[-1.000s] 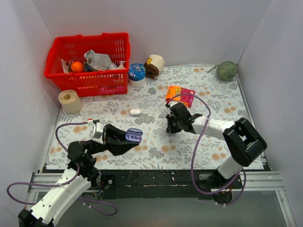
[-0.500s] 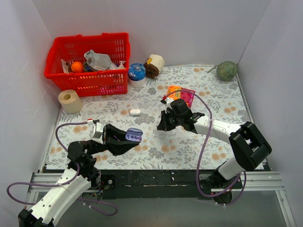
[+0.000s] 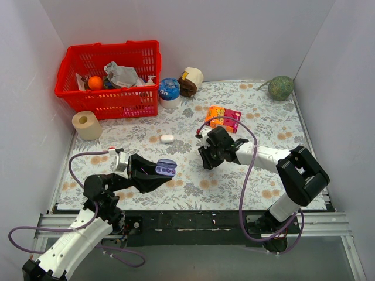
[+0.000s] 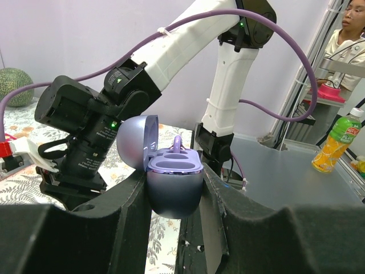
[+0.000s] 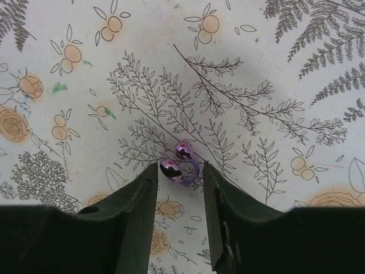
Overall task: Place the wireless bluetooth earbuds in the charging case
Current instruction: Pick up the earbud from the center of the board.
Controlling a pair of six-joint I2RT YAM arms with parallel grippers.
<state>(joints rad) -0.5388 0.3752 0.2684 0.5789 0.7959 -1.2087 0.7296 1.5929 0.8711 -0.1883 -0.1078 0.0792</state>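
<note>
Leftward has gone my right gripper (image 5: pixel 180 171) since a second ago, and its jaws have parted. They straddle a purple earbud (image 5: pixel 181 162) lying on the floral cloth (image 5: pixel 256 68), set for a pinch. My left gripper (image 4: pixel 174 182) clamps the purple charging case (image 4: pixel 171 200), lid up, so its wells face me. Count: one seated earbud (image 4: pixel 177 144), one on the cloth, two cases, the white case (image 3: pixel 167 139) lying well apart.

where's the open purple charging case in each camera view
Top external: the open, rounded purple plastic charging case is lower left of centre, at the left arm's tip.
Left wrist: centre of frame, held by the left gripper, lid tipped open.
Right wrist: not in it.
Shared landmark: the floral tablecloth, seen in all three views.
</note>
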